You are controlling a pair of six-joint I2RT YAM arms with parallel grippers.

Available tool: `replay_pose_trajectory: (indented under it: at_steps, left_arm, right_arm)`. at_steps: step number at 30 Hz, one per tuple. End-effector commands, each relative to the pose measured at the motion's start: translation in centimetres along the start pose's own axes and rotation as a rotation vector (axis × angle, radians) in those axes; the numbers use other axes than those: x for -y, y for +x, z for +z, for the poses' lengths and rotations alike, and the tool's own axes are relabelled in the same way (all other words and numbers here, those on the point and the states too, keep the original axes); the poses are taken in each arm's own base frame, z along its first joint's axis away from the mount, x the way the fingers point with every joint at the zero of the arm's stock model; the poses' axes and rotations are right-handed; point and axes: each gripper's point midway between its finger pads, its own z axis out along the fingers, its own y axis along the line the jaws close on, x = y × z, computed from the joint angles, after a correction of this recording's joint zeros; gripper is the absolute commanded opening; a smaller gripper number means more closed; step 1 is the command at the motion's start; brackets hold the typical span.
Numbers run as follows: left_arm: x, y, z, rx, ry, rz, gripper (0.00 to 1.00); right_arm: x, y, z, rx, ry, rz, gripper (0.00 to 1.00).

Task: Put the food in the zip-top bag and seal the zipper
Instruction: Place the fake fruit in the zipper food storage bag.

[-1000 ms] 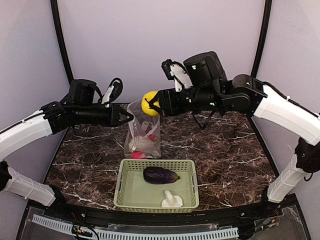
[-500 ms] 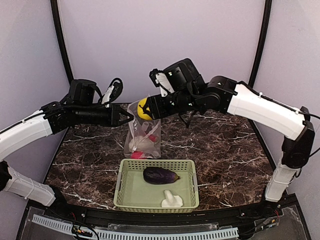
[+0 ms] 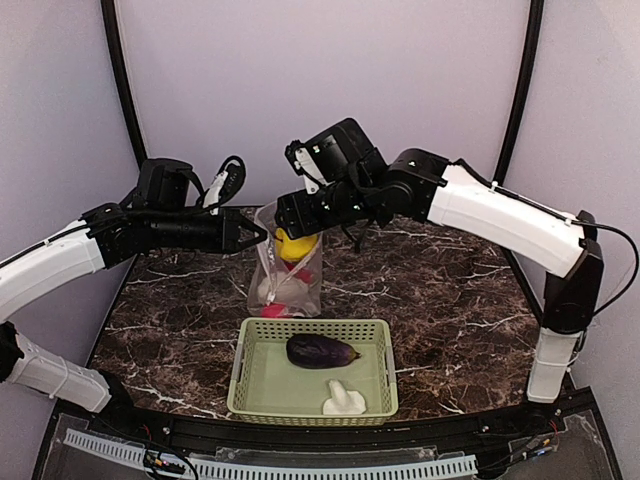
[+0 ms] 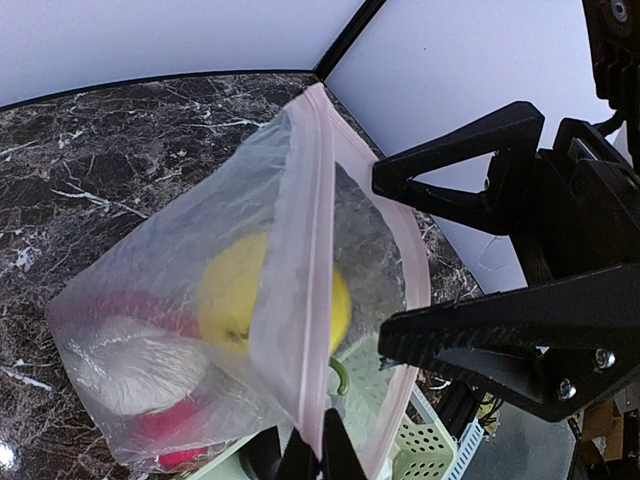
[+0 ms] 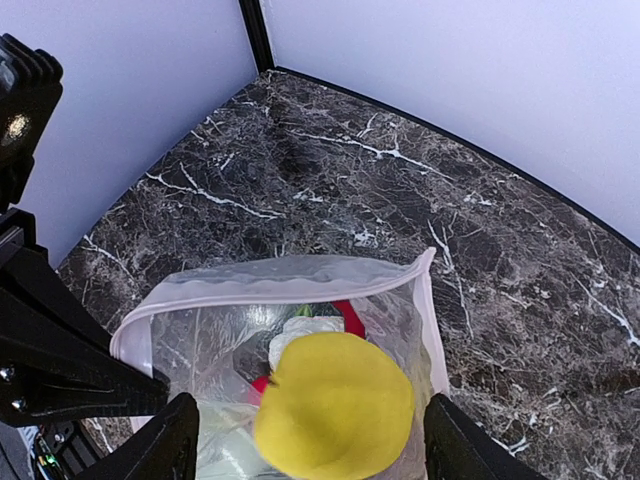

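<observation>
Right tool [image 3: 296, 225]: jaws spread wide over bag mouth, gripping nothing. Yellow pepper [image 5: 335, 420] just below, loose inside zip-top bag [image 4: 150, 300]. Left tool [image 4: 318, 450] pinched shut on zipper [image 4: 300, 250], bag upright on tabletop [image 3: 450, 300]. Eggplant [image 3: 320, 350] and mushroom [image 3: 343, 400] in basket [image 3: 260, 385] in front.

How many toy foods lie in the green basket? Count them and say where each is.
2. The purple eggplant lies across the middle of the basket; the white mushroom lies at its near edge, right of centre. None seems hidden.
</observation>
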Motion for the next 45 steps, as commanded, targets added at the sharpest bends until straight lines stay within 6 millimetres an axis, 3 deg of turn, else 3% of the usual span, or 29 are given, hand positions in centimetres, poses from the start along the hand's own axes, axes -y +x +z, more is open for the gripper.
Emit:
replay_pose_trajectory:
  at_steps: [1, 13, 17, 23, 27, 31, 35, 40, 45]
  left_arm:
    - [0.2, -0.2, -0.4, 0.004, 0.005, 0.0, 0.01]
    - [-0.1, -0.2, -0.3, 0.002, -0.006, 0.002, 0.01]
    - [-0.1, -0.3, -0.3, 0.005, -0.011, 0.0, 0.01]
    - [-0.3, -0.3, -0.3, 0.007, -0.021, -0.003, 0.01]
    - [-0.5, -0.6, -0.6, 0.021, -0.035, -0.004, 0.01]
    - [-0.7, -0.9, -1.1, 0.034, -0.045, -0.004, 0.01]
    - [-1.0, -0.7, -1.2, 0.03, -0.055, -0.003, 0.01]
    - [-1.3, -0.4, -1.0, 0.021, -0.055, -0.01, 0.01]
    - [-1.1, -0.4, -1.2, 0.025, -0.048, -0.012, 0.01]
  right_arm:
    - [0.8, -0.9, 0.1, 0.02, 0.039, 0.003, 0.77]
    - [0.9, -1.2, -0.7, 0.027, 0.032, 0.005, 0.77]
    - [-0.1, -1.6, -1.8, 0.041, -0.034, -0.005, 0.76]
    - [-3.6, -2.8, -6.1, 0.13, -0.298, -0.006, 0.76]
    - [-4.5, -1.8, -8.7, 0.145, -0.39, -0.03, 0.76]
    - [-4.9, 1.1, -11.6, 0.151, -0.45, -0.058, 0.76]
    - [-4.0, 6.2, -12.1, 0.079, -0.436, -0.042, 0.76]
    - [-3.7, 13.6, -10.8, -0.061, -0.431, -0.031, 0.76]
    - [-4.6, 18.0, -8.8, -0.152, -0.464, -0.034, 0.75]
